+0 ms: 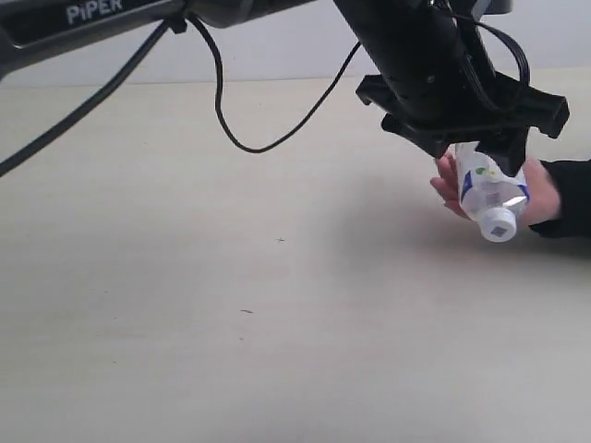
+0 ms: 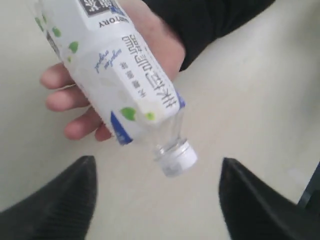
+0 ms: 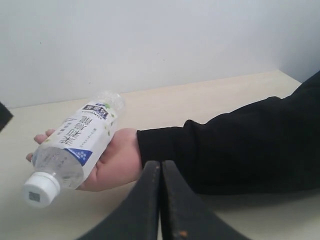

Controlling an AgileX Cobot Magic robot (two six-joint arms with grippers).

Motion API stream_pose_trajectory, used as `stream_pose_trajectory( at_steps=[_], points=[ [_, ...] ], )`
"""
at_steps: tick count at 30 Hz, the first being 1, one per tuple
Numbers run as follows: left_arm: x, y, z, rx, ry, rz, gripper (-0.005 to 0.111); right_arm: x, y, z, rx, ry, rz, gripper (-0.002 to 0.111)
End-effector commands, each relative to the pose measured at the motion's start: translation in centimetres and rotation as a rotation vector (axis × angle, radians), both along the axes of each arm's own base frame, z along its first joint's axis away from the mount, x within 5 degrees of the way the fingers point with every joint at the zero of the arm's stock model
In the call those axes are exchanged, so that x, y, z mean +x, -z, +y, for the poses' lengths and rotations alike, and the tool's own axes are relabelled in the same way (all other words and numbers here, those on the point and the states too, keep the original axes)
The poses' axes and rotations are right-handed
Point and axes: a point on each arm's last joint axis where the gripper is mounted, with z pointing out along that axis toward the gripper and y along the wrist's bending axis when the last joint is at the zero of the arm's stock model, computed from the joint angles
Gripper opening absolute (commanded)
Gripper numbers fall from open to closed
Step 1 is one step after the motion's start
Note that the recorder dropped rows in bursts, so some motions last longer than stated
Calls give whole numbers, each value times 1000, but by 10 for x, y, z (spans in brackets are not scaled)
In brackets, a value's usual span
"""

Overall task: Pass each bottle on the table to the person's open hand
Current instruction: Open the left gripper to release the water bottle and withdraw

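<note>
One clear bottle (image 1: 489,196) with a white label showing green leaves lies on the person's open hand (image 1: 547,196), its white cap pointing off the palm toward the table (image 1: 185,277). My left gripper (image 2: 157,172) reaches across to the right and hovers just above the bottle (image 2: 125,75), open, with both fingers clear of it. The hand (image 2: 70,100) cradles the bottle from below. In the right wrist view the bottle (image 3: 75,145) rests on the palm (image 3: 117,160). My right gripper (image 3: 161,167) is shut and empty, held well above the table. No other bottles show.
The person's black sleeve (image 3: 235,145) stretches along the table from the right. A black cable (image 1: 222,111) hangs from the left arm (image 1: 92,18) over the table's back half. A pale wall (image 3: 150,40) stands behind.
</note>
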Motion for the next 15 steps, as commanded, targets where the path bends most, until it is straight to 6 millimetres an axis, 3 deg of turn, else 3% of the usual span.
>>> stream_pose_trajectory(
  at_steps=[1, 2, 6, 11, 15],
  points=[
    [-7, -20, 10, 23, 101, -48, 14, 0, 0, 0, -4, 4, -11, 0],
    [-9, -22, 11, 26, 114, -45, 1, 0, 0, 0, -4, 4, -11, 0],
    [-19, -34, 18, 20, 241, -60, 0, 0, 0, 0, -4, 4, -11, 0],
    [-37, -49, 27, -195, 397, -43, 0, 0, 0, 0, -4, 4, -11, 0],
    [-45, -47, 51, -307, 451, -59, 0, 0, 0, 0, -4, 4, -11, 0]
  ],
)
